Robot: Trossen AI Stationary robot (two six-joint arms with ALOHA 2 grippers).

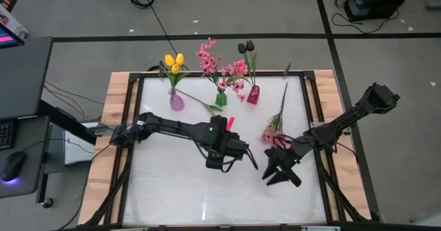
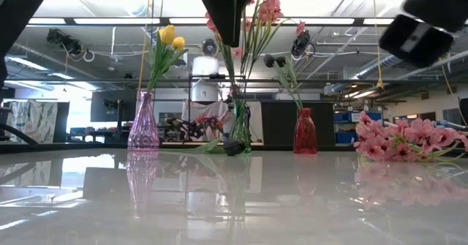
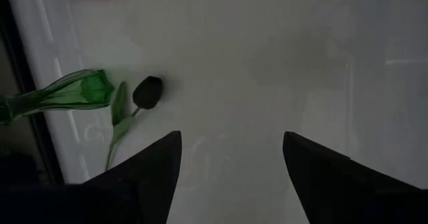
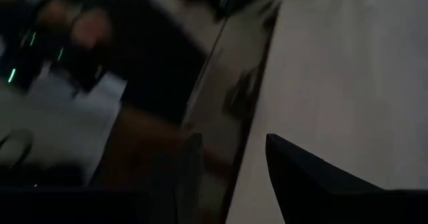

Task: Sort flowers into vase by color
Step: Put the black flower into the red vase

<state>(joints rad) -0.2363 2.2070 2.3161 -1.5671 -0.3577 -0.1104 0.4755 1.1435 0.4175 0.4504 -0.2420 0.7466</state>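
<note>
Three vases stand along the table's far edge. The purple vase (image 1: pixel 176 101) holds yellow tulips (image 1: pixel 173 62), the green vase (image 1: pixel 220 98) pink blossoms (image 1: pixel 209 58), and the red vase (image 1: pixel 253 94) two dark tulips (image 1: pixel 247 47). A third dark tulip (image 3: pixel 147 91) lies flat on the table, its head by the green vase's foot. A pink spray (image 1: pixel 274 126) lies on the table at right, stem toward the far edge. My left gripper (image 3: pixel 231 150) hovers open mid-table. My right gripper (image 1: pixel 279 176) is open just near of the pink spray's blossoms.
The table is a white sheet (image 1: pixel 207 189) inside a dark frame with a wooden rim (image 1: pixel 114 121). The near half of the sheet holds only the two grippers, which are close together. A desk with a keyboard and mouse (image 1: pixel 12 165) stands left of the table.
</note>
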